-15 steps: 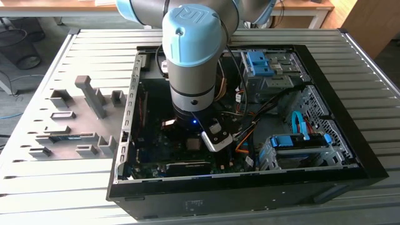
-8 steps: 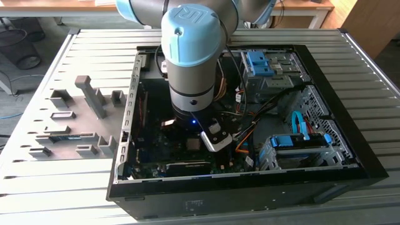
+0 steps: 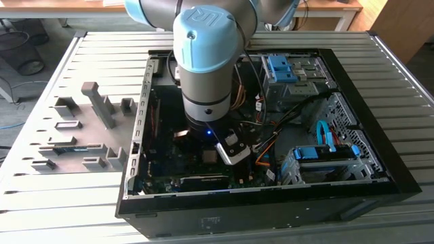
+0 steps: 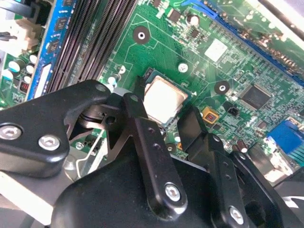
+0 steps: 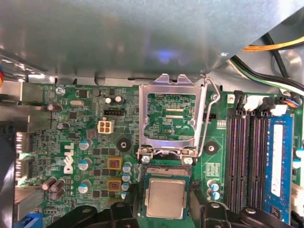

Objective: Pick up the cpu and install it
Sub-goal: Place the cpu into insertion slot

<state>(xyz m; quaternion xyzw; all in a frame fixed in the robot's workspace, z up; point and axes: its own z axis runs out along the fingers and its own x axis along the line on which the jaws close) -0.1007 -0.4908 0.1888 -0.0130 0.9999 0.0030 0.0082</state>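
The cpu is a small flat square chip with a silver-grey metal top and a thin dark rim. It lies level, metal side up, squared inside the socket on the green motherboard. Taking the chip as a clock face with the raised load plate at twelve o'clock, the memory slots run at three o'clock.

Straight above the cpu I have open room. The raised load plate walls one side of its socket. Memory slots line the motherboard edge, and cables crowd the case corner.
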